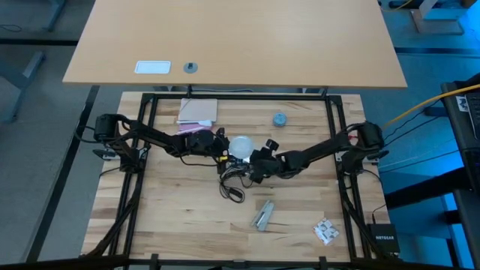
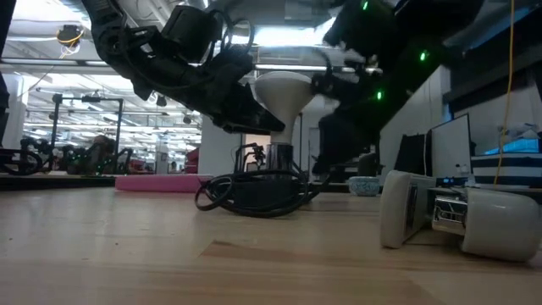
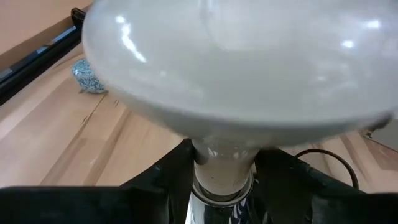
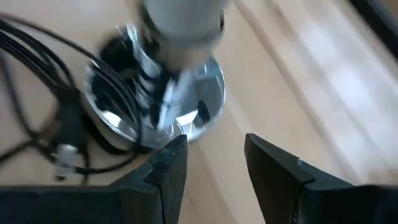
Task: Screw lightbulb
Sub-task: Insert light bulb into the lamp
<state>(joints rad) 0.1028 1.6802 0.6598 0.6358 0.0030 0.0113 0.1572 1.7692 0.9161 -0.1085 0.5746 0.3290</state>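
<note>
Left claw (image 3: 224, 177) grips lightbulb (image 3: 236, 68) neck — mid-table.

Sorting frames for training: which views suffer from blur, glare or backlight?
Right wrist view: lightbulb and silvery socket smeared by blur. Low view: arms silhouetted against bright ceiling lights. Left wrist view: small glints on the bulb. High view: even light.

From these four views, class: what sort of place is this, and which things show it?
Probably a robotics lab or workshop. Two arms are mounted on a framed wooden workbench, a network box with cables sits beside it, and the room behind holds more equipment stations under strip lights.
</note>
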